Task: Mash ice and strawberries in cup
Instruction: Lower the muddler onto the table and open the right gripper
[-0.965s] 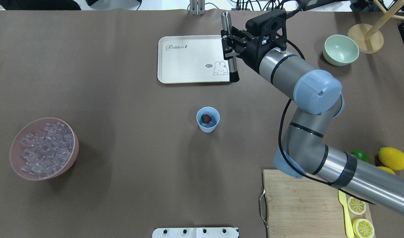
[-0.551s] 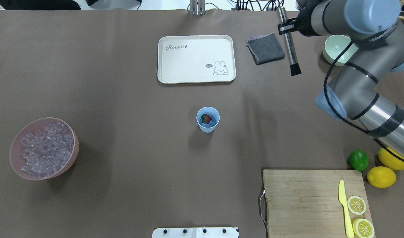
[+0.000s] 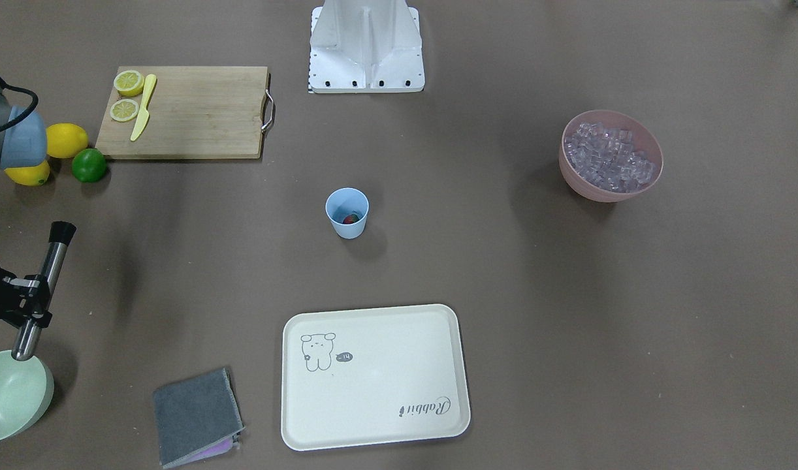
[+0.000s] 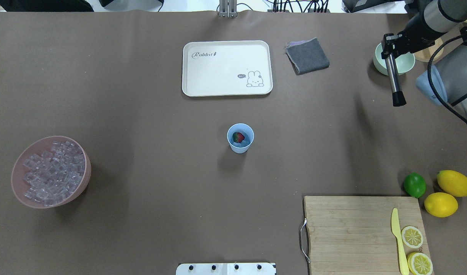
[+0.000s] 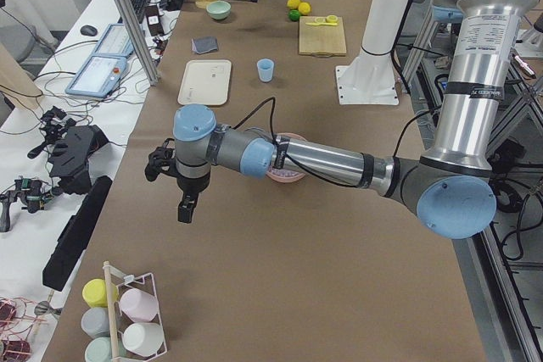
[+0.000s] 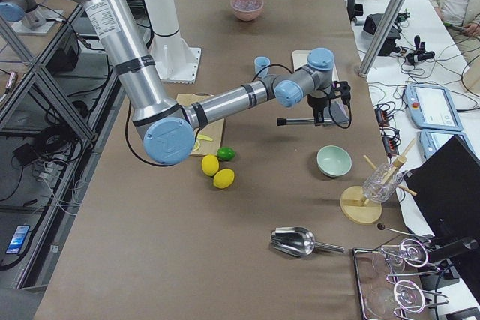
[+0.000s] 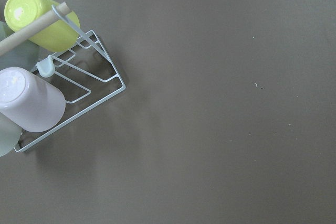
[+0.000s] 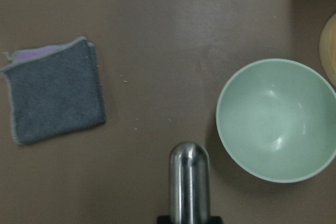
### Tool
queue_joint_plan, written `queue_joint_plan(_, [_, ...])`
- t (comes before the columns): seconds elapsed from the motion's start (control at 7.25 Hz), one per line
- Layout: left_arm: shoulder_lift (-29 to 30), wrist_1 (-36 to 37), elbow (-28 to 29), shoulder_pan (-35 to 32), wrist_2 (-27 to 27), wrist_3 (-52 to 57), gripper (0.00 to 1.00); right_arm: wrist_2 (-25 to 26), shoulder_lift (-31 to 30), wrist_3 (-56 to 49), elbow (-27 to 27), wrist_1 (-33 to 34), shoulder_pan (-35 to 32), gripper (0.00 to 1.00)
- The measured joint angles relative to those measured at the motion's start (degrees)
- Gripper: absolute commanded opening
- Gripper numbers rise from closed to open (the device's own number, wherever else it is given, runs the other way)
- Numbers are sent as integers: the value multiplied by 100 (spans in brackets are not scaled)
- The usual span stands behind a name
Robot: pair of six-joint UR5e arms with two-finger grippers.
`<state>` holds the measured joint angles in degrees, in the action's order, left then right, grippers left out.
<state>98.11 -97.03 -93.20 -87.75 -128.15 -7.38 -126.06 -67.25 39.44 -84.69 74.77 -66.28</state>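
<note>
The light-blue cup (image 4: 240, 139) (image 3: 347, 213) stands upright mid-table with a red strawberry (image 4: 238, 136) (image 3: 351, 219) inside. The ice (image 4: 52, 169) (image 3: 609, 155) fills a pink bowl (image 4: 84, 179) at the left of the overhead view. My right gripper (image 4: 389, 45) (image 3: 28, 295) is shut on a metal muddler (image 4: 394, 78) (image 3: 46, 274) (image 8: 189, 182) with a black tip, held level above the table beside the pale-green bowl (image 4: 403, 65) (image 8: 275, 121), far right of the cup. My left gripper (image 5: 182, 188) shows only in the exterior left view, where I cannot tell its state.
A cream tray (image 4: 226, 49) lies behind the cup, with a folded grey cloth (image 4: 307, 55) to its right. A wooden board (image 4: 352, 229) with lemon slices and a yellow knife (image 4: 398, 236) is front right, beside a lime (image 4: 414, 185) and lemons. A cup rack (image 7: 63, 87) sits under my left wrist.
My right arm has swung right with the muddler, from the tray's right edge to beside the pale-green bowl. The cup and the pink bowl have not moved.
</note>
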Motion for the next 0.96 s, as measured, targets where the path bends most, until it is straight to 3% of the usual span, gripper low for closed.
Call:
queue_joint_plan(0.28, [-11,-21,-14,3,0,0,98,-54,-222,15,286,-13,131,0])
queue_joint_plan(0.96, [-7,-35,-18,10,1,4,98,19,-523,22,245,-51,618,0])
